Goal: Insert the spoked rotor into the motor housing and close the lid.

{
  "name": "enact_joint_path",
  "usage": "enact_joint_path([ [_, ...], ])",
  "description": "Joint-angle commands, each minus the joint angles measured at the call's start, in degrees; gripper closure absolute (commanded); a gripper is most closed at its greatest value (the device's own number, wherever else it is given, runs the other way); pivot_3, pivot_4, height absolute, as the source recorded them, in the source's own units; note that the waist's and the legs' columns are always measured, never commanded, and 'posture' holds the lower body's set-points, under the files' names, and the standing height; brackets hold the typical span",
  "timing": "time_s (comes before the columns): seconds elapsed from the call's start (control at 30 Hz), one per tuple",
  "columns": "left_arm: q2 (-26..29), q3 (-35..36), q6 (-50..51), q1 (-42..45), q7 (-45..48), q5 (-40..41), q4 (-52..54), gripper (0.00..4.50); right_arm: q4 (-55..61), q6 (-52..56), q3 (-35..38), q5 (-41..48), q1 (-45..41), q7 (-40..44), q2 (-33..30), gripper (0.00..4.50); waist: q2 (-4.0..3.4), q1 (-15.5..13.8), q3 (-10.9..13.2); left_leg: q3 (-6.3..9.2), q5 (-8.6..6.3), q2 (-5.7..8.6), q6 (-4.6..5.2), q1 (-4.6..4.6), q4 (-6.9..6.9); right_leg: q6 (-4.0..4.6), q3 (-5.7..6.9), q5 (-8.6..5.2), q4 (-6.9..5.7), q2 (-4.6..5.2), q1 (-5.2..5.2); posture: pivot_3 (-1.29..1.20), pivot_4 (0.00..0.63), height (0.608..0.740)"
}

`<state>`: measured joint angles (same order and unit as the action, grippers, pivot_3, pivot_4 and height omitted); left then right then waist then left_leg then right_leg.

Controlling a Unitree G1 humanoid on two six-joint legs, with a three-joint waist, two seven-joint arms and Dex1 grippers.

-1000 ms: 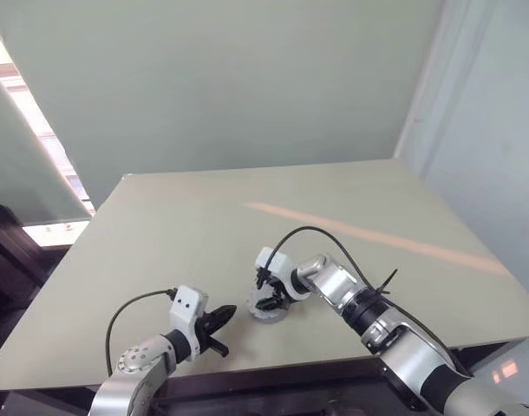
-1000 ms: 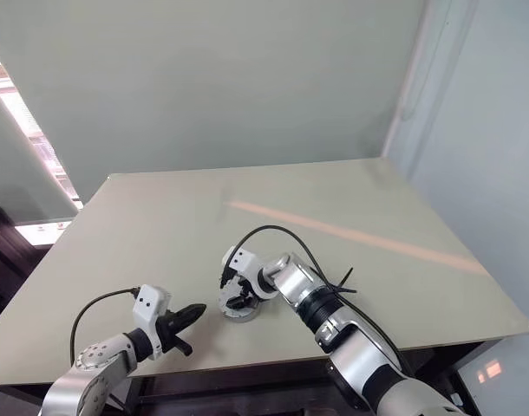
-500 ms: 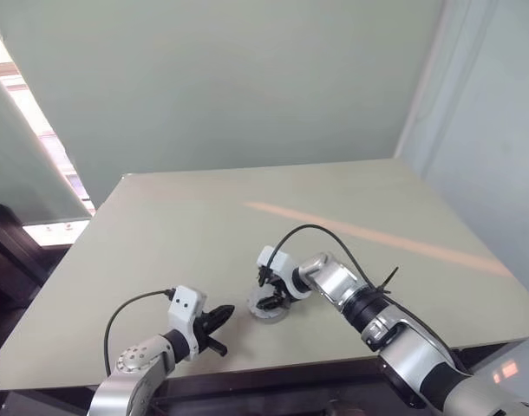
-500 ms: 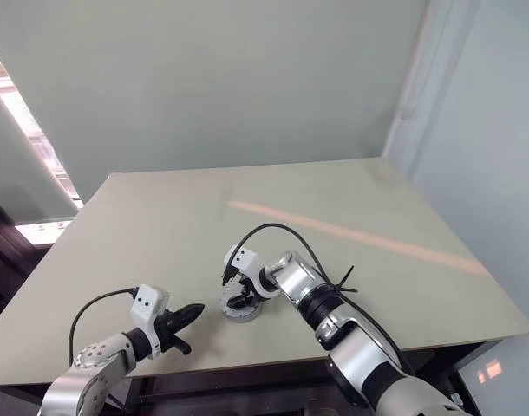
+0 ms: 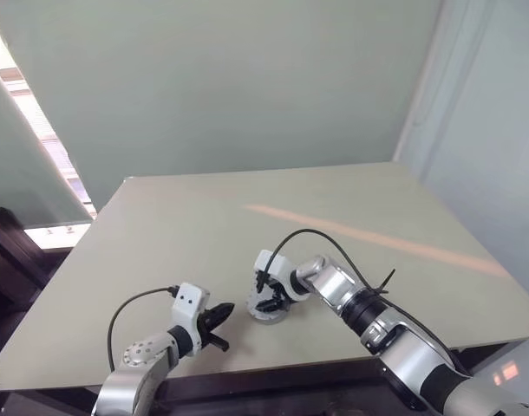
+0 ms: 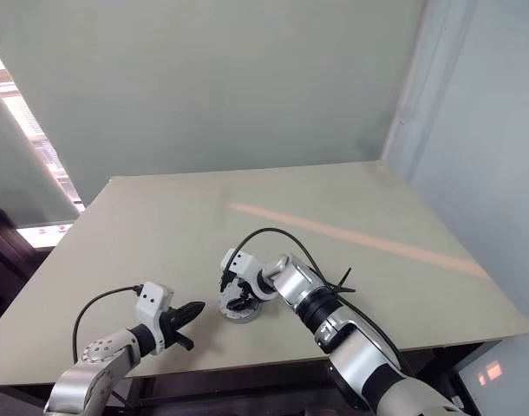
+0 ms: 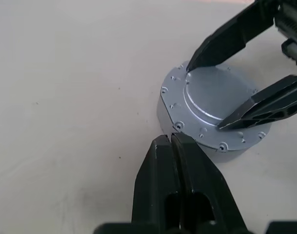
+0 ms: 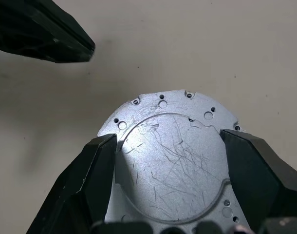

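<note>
Left pincer (image 7: 174, 141): fingers pressed together, holding nothing, hovering low over the worktop (image 5: 178, 234). Its tips point at the side of a round silver assembly and sit just beside that wall; contact cannot be told.

Centre: the assembly stands flat on the worktop near the front edge. On top lies a flat scratched grey plate with small holes round its rim and a raised round centre, taken to be the lid (image 8: 173, 156) seated on the motor housing (image 7: 187, 134). No windings or spoked wheel in sight.

Right pincer (image 8: 170, 146): reaches in from the right, angled down, fingers spread wide, one tip at each side of the raised centre, directly over the lid. Tips rest at or just above its face.

Judgement: right arm is the nearer; the lid lies straight below it, between its fingers.
</note>
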<state>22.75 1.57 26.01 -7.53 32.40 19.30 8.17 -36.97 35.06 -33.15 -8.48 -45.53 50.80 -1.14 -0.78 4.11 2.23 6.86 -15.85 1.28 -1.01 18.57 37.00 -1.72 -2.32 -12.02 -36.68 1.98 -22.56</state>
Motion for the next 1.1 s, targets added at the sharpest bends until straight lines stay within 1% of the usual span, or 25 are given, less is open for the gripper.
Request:
enact_joint_path([
  [0.03, -0.81, 2.59, -0.31, 1.98, -0.51, 1.89, 0.13, 4.50, -4.23, 1.09, -3.21, -3.27, 1.91, 1.00, -2.26, 1.31, 0.00, -0.01, 0.00, 0.02, 0.01, 0.01, 0.02, 0.01, -0.01, -0.01, 0.00, -0.01, 0.00, 0.00, 0.00, 0.00, 0.000, 0.740],
  [0.3, -1.53, 6.45, 1.22, 2.04, -0.88, 4.76, -0.83, 4.50, -3.74, 1.99, -2.40, -2.14, 0.95, 4.52, -2.93, 1.31, 0.00, -0.07, 0.01, 0.08, 0.03, 0.10, 0.11, 0.08, -0.14, -0.16, 0.01, -0.20, 0.03, 0.08, -0.06, 0.00, 0.000, 0.740],
  [0.43, -1.46, 6.78, 1.75, 1.34, -0.85, 5.24, -0.44, 4.50, -3.93, 3.80, -1.71, -0.92, 0.49, 7.22, -2.90, 1.31, -0.01, -0.08, 0.02, 0.09, -0.09, 0.20, 0.14, 0.13, -0.14, -0.28, 0.00, -0.32, 0.07, 0.18, -0.05, 0.00, 0.000, 0.740],
  [0.63, -1.57, 7.03, 2.35, 1.25, -0.86, 5.32, -0.23, 4.50, -3.44, 5.13, -3.10, -0.83, 0.28, 12.26, -3.71, 1.31, 0.00, -0.24, 0.01, 0.14, -0.51, 0.24, 0.23, 0.14, -0.14, -0.43, 0.01, -0.63, 0.07, 0.21, -0.05, 0.00, 0.000, 0.740],
  [0.8, -1.57, 6.90, 2.72, 1.58, -0.88, 5.25, -0.30, 4.50, -2.77, 4.73, -3.55, -1.25, 0.59, 13.96, -4.20, 1.31, 0.01, -0.68, -0.01, 0.14, -0.83, 0.24, 0.30, 0.14, -0.14, -0.40, -0.01, -0.88, 0.07, 0.23, -0.04, 0.00, 0.000, 0.740],
  [0.97, -1.62, 6.59, 2.76, 1.56, -0.71, 5.07, -0.34, 4.50, 0.75, 4.98, -4.97, -1.31, 2.02, 16.72, -5.44, 1.31, 0.00, -1.32, -0.01, 0.16, -0.95, 0.25, 0.32, 0.13, -0.14, -0.41, 0.04, -1.03, 0.07, 0.25, -0.05, 0.00, 0.000, 0.740],
  [1.1, -1.64, 6.33, 2.68, 1.30, -0.47, 4.94, -0.34, 4.50, 3.49, 5.03, -5.10, -1.31, 3.61, 15.95, -5.91, 1.31, 0.02, -1.28, -0.02, 0.11, -1.06, 0.26, 0.36, 0.13, -0.14, -0.42, 0.00, -1.09, 0.07, 0.26, -0.02, 0.00, 0.000, 0.740],
])
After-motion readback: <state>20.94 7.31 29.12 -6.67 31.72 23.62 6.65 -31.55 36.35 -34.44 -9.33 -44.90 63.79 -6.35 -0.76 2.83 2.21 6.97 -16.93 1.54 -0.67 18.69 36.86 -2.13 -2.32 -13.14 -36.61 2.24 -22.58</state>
